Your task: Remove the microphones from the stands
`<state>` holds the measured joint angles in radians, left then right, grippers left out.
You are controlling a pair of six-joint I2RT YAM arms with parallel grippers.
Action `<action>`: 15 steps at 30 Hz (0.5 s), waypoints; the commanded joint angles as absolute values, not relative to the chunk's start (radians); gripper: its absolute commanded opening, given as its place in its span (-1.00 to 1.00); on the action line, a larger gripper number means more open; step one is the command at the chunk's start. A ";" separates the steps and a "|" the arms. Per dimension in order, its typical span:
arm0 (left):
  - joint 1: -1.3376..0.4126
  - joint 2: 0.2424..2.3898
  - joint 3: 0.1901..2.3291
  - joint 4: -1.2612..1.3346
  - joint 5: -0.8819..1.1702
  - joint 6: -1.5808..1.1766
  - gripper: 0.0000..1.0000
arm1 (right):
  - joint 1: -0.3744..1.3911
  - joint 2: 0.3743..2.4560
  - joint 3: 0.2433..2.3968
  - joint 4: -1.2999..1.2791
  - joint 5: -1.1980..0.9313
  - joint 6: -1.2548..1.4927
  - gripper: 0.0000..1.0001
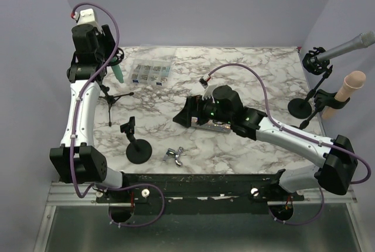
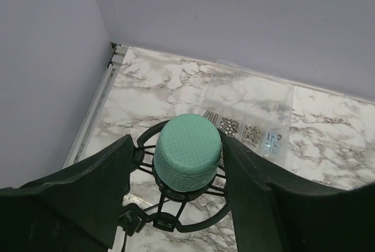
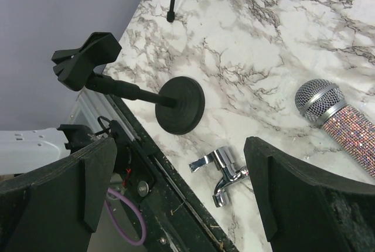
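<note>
A mint-green microphone sits upright in a black shock mount on a small tripod stand at the table's back left. My left gripper reaches in nearly level with its jaws on either side of the microphone's head. The right finger touches the head, while the left finger rests near the mount's ring with a gap to the head. In the top view the green microphone pokes out below the left gripper. My right gripper hovers open over mid-table, holding nothing.
A clear screw box lies just right of the tripod. An empty round-base clip stand and a chrome tap sit near the front edge. A glitter microphone lies mid-table. Two more stands with a silver microphone and a beige one are far right.
</note>
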<state>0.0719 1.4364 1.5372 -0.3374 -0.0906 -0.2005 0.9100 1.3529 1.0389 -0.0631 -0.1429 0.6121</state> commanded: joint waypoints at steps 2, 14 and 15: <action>0.065 1.452 1.551 -0.318 -0.110 -0.180 0.22 | 0.914 1.341 1.059 -0.094 -0.116 0.605 1.00; 0.064 1.442 1.606 -0.367 -0.047 -0.138 -0.43 | 0.914 1.384 1.066 -0.080 -0.133 0.614 1.00; 0.065 1.429 1.609 -0.366 -0.049 -0.132 -0.45 | 0.914 1.389 1.064 -0.080 -0.131 0.615 1.00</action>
